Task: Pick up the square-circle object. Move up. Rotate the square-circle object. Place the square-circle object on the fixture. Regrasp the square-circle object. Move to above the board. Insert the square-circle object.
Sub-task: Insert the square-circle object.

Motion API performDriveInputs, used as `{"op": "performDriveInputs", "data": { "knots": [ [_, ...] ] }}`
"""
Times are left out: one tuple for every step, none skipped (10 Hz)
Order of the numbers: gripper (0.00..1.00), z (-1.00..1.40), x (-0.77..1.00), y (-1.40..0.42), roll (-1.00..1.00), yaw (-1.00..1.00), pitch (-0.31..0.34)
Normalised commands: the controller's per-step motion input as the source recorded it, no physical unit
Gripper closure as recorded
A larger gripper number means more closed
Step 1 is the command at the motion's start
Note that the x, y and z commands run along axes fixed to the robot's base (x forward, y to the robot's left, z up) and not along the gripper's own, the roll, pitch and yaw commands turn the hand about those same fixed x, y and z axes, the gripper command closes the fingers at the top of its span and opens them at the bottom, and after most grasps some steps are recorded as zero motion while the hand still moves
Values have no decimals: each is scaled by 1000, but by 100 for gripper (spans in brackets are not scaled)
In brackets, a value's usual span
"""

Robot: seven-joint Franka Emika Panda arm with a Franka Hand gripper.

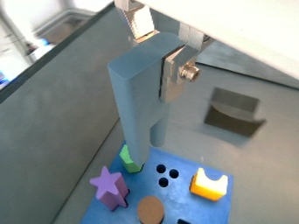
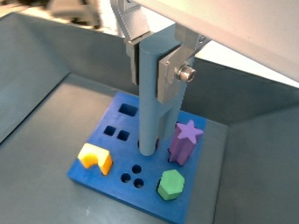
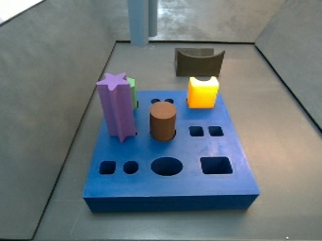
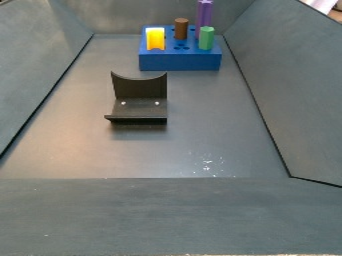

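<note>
Clearly, the gripper (image 1: 162, 54) is clamped on the upper end of the square-circle object (image 1: 136, 101), its silver fingers (image 1: 177, 70) pressed flat against the peg's sides in both wrist views. The slim grey-blue peg hangs upright, long axis vertical, lower end pointing down at the board (image 2: 111, 171) and apparently above it, though whether the tip touches a hole cannot be told. On the blue board, a wrist view shows the purple star peg (image 2: 184, 140), a green peg (image 2: 172, 183) and a yellow block (image 2: 94, 157) standing in their holes. A side view adds the brown cylinder (image 3: 163, 122) and several open holes, with only the peg's lower part (image 3: 139, 19) visible at the upper edge. Beyond the board lies the fixture (image 1: 232, 113), apart from it on the grey floor (image 4: 174, 150). Sloped grey walls (image 4: 287, 70) surround the floor.
</note>
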Motion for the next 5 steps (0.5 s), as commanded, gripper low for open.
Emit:
{"op": "performDriveInputs", "data": {
  "knots": [
    [100, -166, 83, -126, 0, -906, 0],
    [100, -200, 17, -294, 0, -883, -14],
    [100, -180, 26, -320, 0, -851, -50],
    [100, -123, 46, -371, 0, -814, -19],
    [100, 0, 26, -314, 0, -869, 0]
  ]
}}
